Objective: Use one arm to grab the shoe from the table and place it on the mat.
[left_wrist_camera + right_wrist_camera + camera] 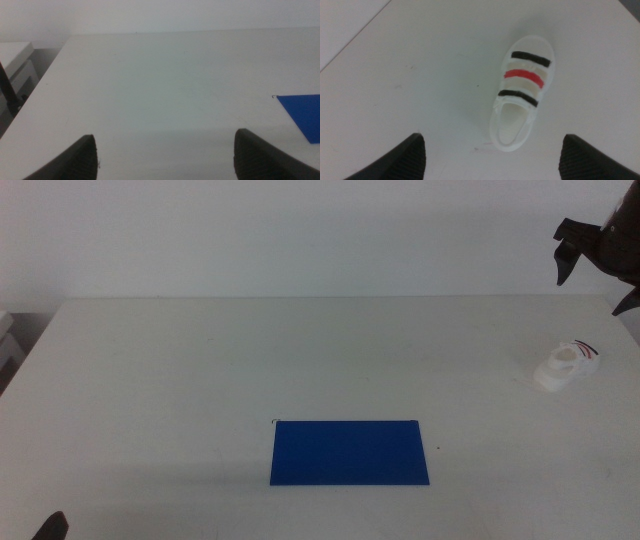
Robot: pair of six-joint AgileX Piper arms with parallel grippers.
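Lab-like test bench – bare off-white table (200, 380), plain white wall (300, 230)

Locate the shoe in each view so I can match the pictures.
Middle view: the shoe lies on the table near its right edge, well right of the mat.
Left wrist view: not in it; only a corner of the mat shows.
Right wrist view: shoe central, beyond the open right tool.
Shared landmark: the table, in all three views.
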